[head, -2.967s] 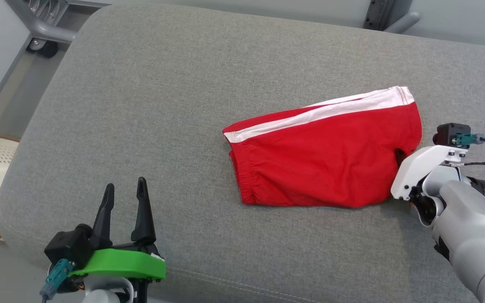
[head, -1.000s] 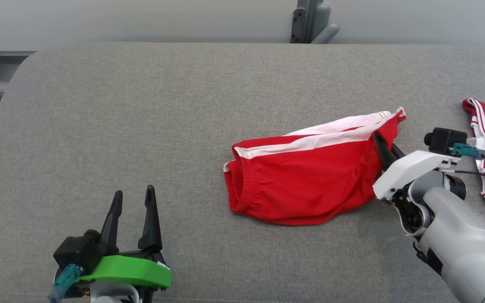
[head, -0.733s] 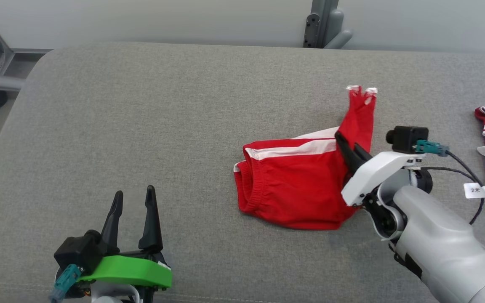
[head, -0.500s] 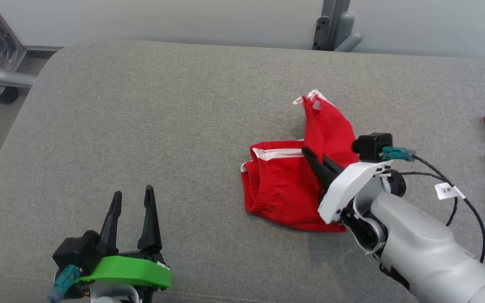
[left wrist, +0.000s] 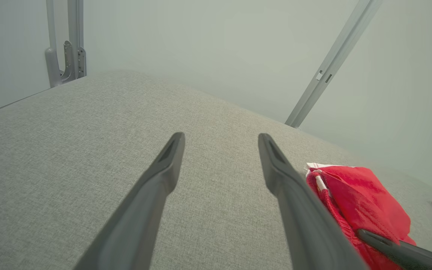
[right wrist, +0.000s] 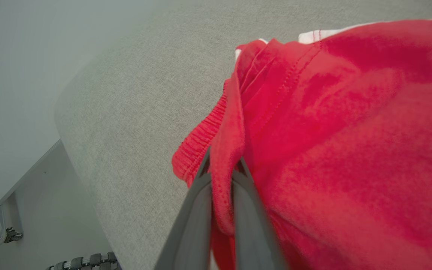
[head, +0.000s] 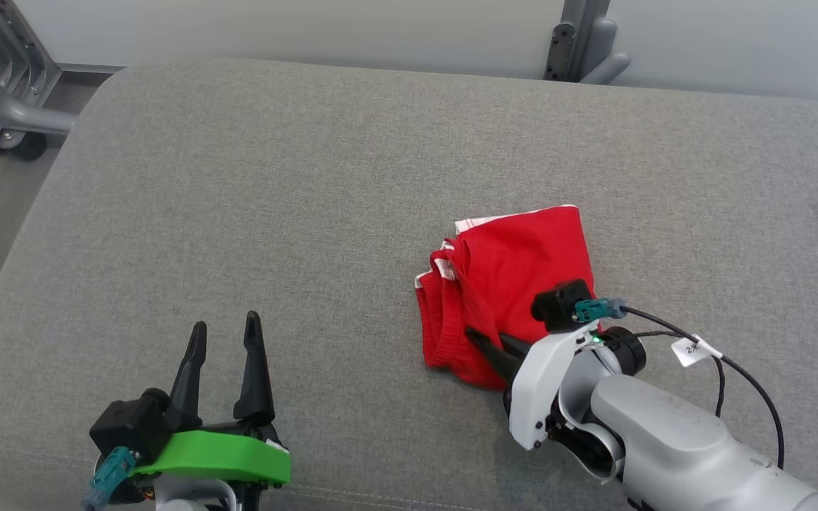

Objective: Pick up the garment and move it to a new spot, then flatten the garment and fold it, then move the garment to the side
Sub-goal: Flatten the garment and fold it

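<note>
Cushion [head: 238, 213] of grey woven fabric carries the soft red garment [head: 522, 262], doubled over, right of centre. Its stitched edge is pinched in the low-reaching right pincer [head: 487, 335]. The left pincer [head: 226, 323] is parted, fingers level.

The left tool [head: 225, 319] has two long, tapering black fingers on a bright green bracket [head: 210, 454], beside a black camera block [head: 125, 424] with a teal plug [head: 106, 474]. The right tool [head: 484, 333] has a white bracket [head: 538, 390], a smooth grey forearm [head: 672, 443], a thin black cable [head: 757, 387] and a white tag [head: 693, 349].
</note>
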`<state>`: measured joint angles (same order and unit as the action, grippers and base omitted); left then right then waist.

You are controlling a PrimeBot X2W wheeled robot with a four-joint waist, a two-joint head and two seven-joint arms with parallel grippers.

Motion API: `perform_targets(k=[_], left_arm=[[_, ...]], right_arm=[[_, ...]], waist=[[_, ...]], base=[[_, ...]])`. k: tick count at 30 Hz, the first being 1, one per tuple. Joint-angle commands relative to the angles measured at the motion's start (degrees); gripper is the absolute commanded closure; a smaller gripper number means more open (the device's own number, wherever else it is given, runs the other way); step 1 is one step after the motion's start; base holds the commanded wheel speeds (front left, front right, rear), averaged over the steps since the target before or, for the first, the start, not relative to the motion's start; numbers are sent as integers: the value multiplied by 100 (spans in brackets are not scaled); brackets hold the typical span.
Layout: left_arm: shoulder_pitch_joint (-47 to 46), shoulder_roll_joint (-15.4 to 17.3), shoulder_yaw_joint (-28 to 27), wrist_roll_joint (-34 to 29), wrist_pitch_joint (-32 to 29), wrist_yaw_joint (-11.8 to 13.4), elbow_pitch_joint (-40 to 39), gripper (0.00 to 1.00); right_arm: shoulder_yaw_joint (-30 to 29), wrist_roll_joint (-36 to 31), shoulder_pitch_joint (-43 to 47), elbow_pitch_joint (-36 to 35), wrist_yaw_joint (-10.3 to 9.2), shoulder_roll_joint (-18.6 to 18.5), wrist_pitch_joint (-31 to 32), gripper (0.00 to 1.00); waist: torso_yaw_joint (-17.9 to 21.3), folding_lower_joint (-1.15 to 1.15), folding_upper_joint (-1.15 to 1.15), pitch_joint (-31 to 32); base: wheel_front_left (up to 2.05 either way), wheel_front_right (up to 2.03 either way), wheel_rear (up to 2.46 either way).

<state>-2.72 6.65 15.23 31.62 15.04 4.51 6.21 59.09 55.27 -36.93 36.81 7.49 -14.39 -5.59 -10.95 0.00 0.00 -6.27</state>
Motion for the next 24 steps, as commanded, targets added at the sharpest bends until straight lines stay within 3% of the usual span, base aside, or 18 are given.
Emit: perform_targets(k=[1, 6, 7, 9, 10, 24], left_arm=[[30, -2, -22, -33, 15, -31, 11, 0], [15, -25, -45, -38, 16, -50, 46, 0], [13, -28, -51, -40, 16, -45, 53, 0], [15, -34, -64, -45, 17, -50, 65, 0], [20, -36, -67, -49, 16, -54, 68, 0], [115, -80, -93, -108, 11, -84, 49, 0]], right_arm=[[52, -81, 74, 11, -1, 12, 9, 100], [146, -220, 51, 163, -1, 87, -142, 100], [143, -226, 58, 186, -1, 103, -173, 92], [137, -250, 68, 219, -1, 137, -276, 34], [130, -254, 81, 240, -1, 149, -311, 0], [-387, -123, 344, -62, -1, 12, -836, 0]], waist=[[1, 0, 0, -1], [11, 0, 0, 17], [15, 0, 0, 23], [28, 0, 0, 36], [35, 0, 0, 44], [208, 0, 0, 110]], base=[[0, 0, 0], [0, 0, 0], [0, 0, 0], [0, 0, 0], [0, 0, 0], [0, 0, 0]])
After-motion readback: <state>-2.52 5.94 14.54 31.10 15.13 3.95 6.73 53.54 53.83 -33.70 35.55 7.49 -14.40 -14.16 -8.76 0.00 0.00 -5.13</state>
